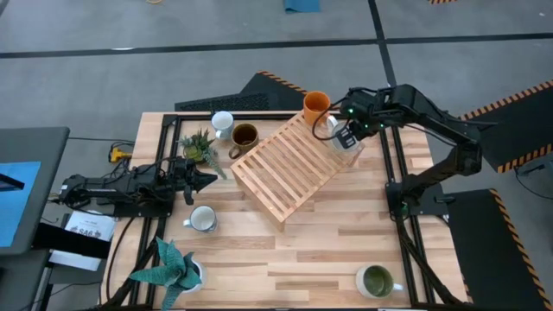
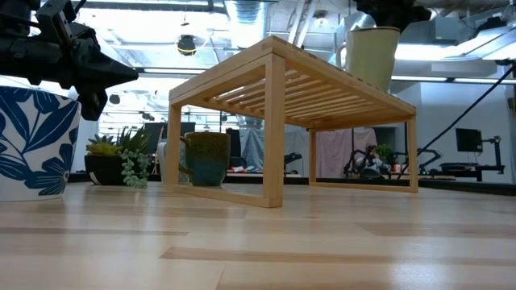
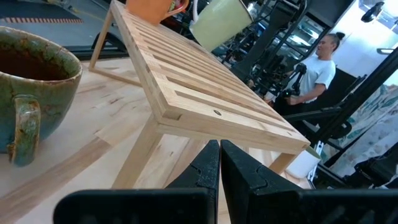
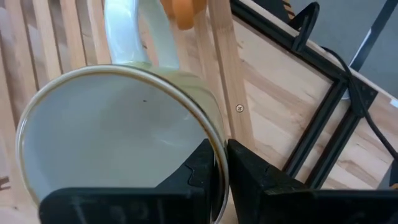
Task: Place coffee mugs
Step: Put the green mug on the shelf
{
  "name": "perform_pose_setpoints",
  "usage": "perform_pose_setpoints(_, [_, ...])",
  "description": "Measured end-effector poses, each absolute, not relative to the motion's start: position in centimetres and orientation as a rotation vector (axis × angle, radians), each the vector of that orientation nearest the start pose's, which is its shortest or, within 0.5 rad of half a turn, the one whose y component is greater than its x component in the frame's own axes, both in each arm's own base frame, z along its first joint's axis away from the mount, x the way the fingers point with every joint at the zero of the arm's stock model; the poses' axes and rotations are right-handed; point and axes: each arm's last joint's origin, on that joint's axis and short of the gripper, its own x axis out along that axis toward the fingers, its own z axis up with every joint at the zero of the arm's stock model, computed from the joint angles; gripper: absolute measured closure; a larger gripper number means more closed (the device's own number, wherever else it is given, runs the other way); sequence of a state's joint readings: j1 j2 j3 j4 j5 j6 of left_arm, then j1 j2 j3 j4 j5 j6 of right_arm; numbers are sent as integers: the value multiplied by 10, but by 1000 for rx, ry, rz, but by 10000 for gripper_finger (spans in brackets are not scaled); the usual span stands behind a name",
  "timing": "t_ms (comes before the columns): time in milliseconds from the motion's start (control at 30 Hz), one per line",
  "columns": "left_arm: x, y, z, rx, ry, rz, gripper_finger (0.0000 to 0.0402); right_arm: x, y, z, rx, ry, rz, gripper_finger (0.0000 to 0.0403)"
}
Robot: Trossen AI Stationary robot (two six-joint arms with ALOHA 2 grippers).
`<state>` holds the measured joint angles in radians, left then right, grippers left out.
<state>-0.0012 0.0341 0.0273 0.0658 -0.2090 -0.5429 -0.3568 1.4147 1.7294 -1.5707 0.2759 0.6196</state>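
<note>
Right wrist view: right end effector (image 4: 221,163) pinches the rim of an empty pale green mug (image 4: 118,130) above the rack (image 4: 50,37).

Bright even overhead light; soft shadows; low view backlit, glary.

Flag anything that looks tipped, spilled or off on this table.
Nothing is spilled or toppled. The only thing off level is the pale green mug, held tilted above the rack by the right gripper, pinched on its rim. The orange mug stands on the rack's corner.
</note>
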Motion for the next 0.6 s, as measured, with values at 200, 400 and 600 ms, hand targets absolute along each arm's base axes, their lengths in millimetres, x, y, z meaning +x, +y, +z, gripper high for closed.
perform_pose_setpoints(200, [97, 6, 176, -547, -114, 187, 401, 205, -88, 406, 576, 1062, -934, 336])
perform_pose_setpoints(400, [97, 6, 176, -547, -114, 187, 401, 207, -90, 404, 589, 1073, -928, 336])
perform_pose_setpoints(600, [97, 6, 176, -547, -113, 187, 402, 214, -92, 400, 591, 1095, -928, 336])
